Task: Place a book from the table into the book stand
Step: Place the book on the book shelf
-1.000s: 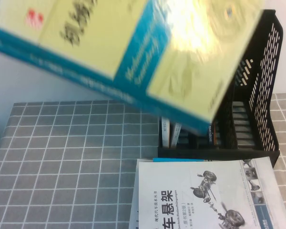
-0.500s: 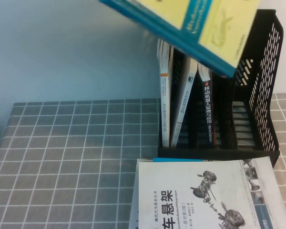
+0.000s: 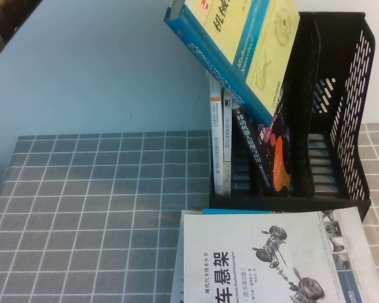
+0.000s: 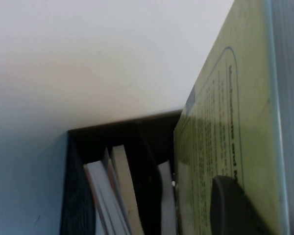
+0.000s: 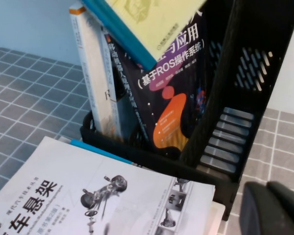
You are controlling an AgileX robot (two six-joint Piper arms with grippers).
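The book (image 3: 240, 44), pale yellow-green with a blue spine, hangs tilted over the black book stand (image 3: 341, 126). Its lower corner dips into the stand's left slots and meets a dark book there. My left gripper (image 4: 257, 210) is shut on the book; one dark finger (image 4: 230, 205) presses on its cover (image 4: 235, 122), above the stand (image 4: 76, 196). Only a bit of the left arm (image 3: 6, 19) shows in the high view. My right gripper (image 5: 274, 208) is shut and empty, well above the table (image 5: 34, 83) in front of the stand (image 5: 235, 98); the book's corner (image 5: 147, 19) shows above.
A white book with a car-suspension picture (image 3: 271, 259) lies on the grid-cloth table (image 3: 101, 202) in front of the stand. White-spined books (image 3: 218, 145) and a dark book with an orange shape (image 3: 271, 151) stand in the left slots. The right slots hold nothing.
The book has swung away from the camera and down towards the stand, its lower corner now among the left slots. The dark book in the stand has tipped to lean.
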